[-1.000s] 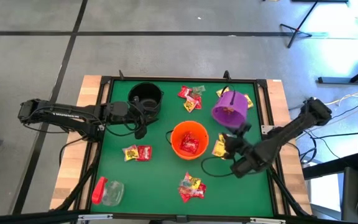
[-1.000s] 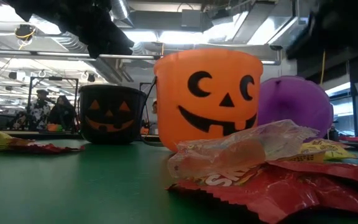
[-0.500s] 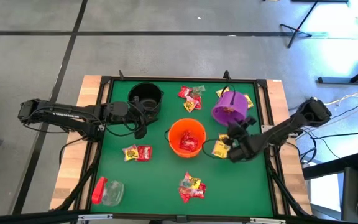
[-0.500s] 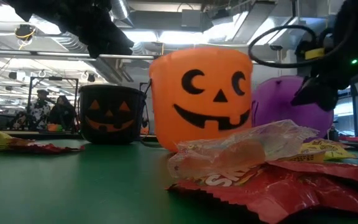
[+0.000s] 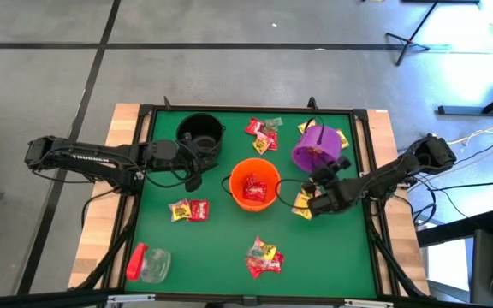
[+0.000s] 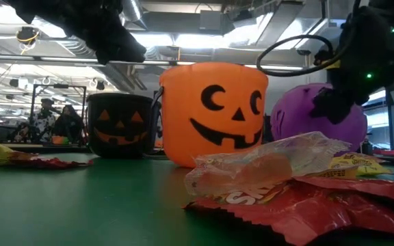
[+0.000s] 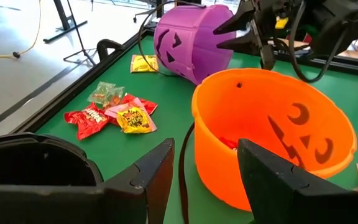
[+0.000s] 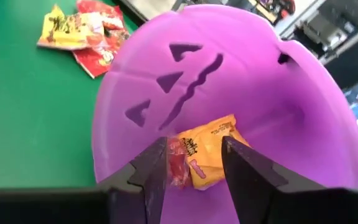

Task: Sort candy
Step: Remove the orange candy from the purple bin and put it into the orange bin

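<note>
High view: we are seeing the right gripper [image 5: 313, 190] hovering beside the tipped purple bucket [image 5: 316, 147]. Candy [image 5: 264, 257] is lying in scattered piles on the green surface [image 5: 212, 248]; some is sitting in the orange bucket [image 5: 254, 184].

Low view: we are noting ceiling lights and people seated far behind.

Left wrist: the left gripper [image 7: 204, 165] is standing part open, empty, by the black bucket [image 7: 30, 168].

Right wrist: fingers parted, holding nothing. We are judging that a nudge could roll the bucket and spill its packets [image 8: 207, 152].
</note>
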You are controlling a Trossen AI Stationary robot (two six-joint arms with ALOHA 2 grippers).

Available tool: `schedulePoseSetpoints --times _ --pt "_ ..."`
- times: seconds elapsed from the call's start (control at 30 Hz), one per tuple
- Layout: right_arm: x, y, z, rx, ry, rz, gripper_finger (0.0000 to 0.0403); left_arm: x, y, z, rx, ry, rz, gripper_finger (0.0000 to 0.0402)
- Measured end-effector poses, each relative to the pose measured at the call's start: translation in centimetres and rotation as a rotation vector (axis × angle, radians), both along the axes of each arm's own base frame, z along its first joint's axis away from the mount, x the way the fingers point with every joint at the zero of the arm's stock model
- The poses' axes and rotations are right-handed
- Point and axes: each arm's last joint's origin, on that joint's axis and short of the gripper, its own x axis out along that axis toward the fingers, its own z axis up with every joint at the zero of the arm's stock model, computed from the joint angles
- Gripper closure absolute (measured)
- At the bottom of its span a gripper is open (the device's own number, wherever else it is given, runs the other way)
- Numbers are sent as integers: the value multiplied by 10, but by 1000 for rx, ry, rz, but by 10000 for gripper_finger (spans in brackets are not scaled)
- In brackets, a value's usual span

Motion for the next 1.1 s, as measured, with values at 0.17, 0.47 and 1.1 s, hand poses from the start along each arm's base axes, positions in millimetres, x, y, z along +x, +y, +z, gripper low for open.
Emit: schedulePoseSetpoints --times 0.17,0.47,1.1 --pt "0 0 1 20 -176 -71 254 0 0 -1 -1 7 -1 234" --pt "-2 -2 3 32 -452 -163 254 0 0 -1 -1 7 -2 234" --pt "-22 -11 -24 16 -321 -152 254 0 0 -2 25 26 -5 234"
